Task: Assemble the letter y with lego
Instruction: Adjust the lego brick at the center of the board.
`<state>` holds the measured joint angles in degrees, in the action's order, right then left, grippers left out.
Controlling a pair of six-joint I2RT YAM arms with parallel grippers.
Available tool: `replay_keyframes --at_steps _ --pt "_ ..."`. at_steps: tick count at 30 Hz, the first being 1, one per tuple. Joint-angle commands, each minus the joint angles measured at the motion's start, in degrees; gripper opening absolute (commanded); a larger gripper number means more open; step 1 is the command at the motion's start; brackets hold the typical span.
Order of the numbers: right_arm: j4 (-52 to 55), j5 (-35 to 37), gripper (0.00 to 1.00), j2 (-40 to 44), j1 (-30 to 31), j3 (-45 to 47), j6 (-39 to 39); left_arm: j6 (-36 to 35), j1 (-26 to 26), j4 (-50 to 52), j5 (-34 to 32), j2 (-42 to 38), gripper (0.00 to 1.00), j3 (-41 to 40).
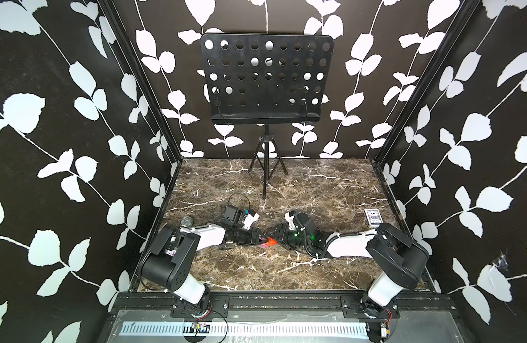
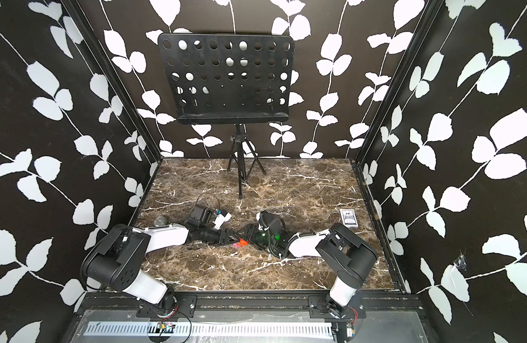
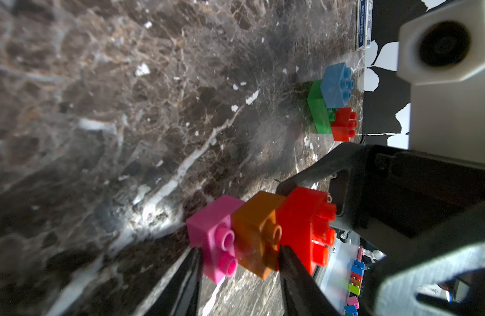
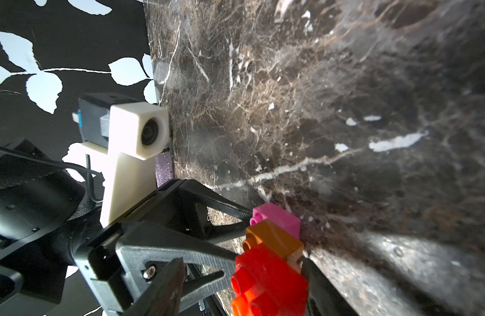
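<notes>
The lego is in two separate pieces; no whole letter y is in view. A pink, brown-orange and red brick are joined in a staggered row just above the table, seen in both top views. My left gripper is shut across the pink and orange bricks. My right gripper faces it, open around the red brick; one finger touches it, the other stands apart. A green bar carrying a blue and a red brick lies on the table.
A blue-patterned card box lies at the right edge of the marble table. A black music stand with tripod legs stands at the back middle. A microphone lies by the left arm.
</notes>
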<state>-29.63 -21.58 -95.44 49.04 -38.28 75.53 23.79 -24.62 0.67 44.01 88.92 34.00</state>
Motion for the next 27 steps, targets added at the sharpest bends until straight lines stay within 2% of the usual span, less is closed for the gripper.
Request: replay_keyframes --at_steps 1,10,15,20,27 --pt "2.5 0.9 0.66 3.3 -0.7 -0.9 -1.4 -0.8 -0.4 2.0 -3.3 1.4 0.45 -2.2" --pt "16.9 1.9 0.66 12.6 -4.4 -2.4 -8.3 0.1 -0.3 1.9 -4.4 2.8 0.40 -2.7" --pt "30.0 2.0 0.65 16.7 -8.2 -4.4 -15.0 0.4 -0.4 1.5 -4.5 3.4 0.40 -2.7" --pt "48.4 2.8 0.65 18.9 -13.4 -9.2 -25.5 1.3 -0.4 -0.6 -5.3 5.5 0.40 -2.0" --pt "71.8 9.9 0.63 15.3 -17.1 -20.1 -42.5 2.9 -1.3 -2.1 -6.2 8.3 0.40 0.8"
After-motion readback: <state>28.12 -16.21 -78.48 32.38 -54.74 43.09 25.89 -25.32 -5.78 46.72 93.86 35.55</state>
